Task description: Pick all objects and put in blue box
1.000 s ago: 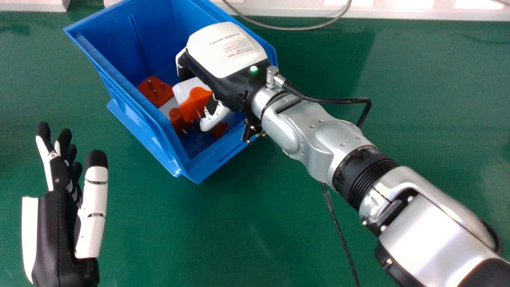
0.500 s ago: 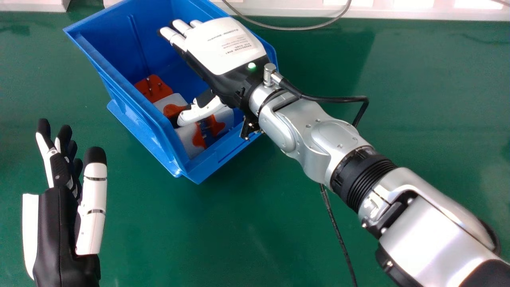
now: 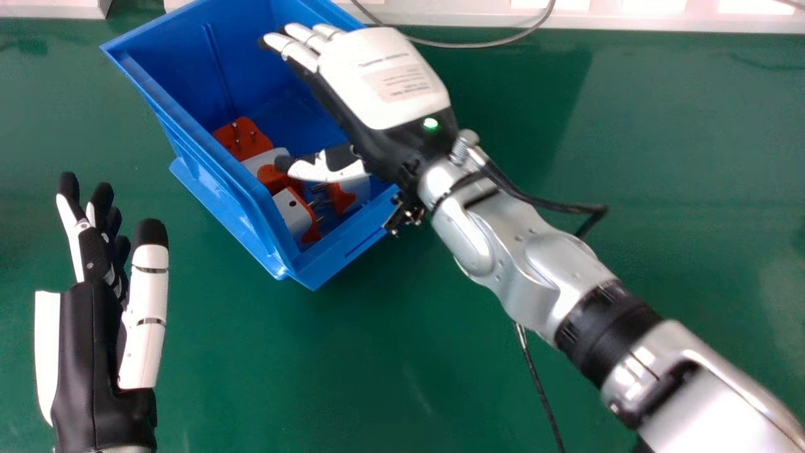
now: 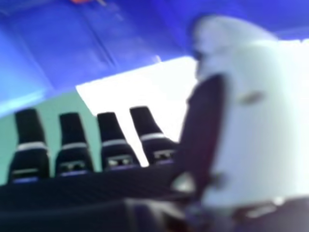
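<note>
While the right hand (image 3: 383, 82) is hovering over the box (image 3: 343, 248), its fingers extending nearly straight and gripping nothing, the plugs (image 3: 251, 145) are lying inside, around and below its thumb, nearer the robot than its fingertips. The left hand (image 3: 94, 352) is waiting farther off; withdrawal is probably requiring rightward clearance over the rim.
</note>
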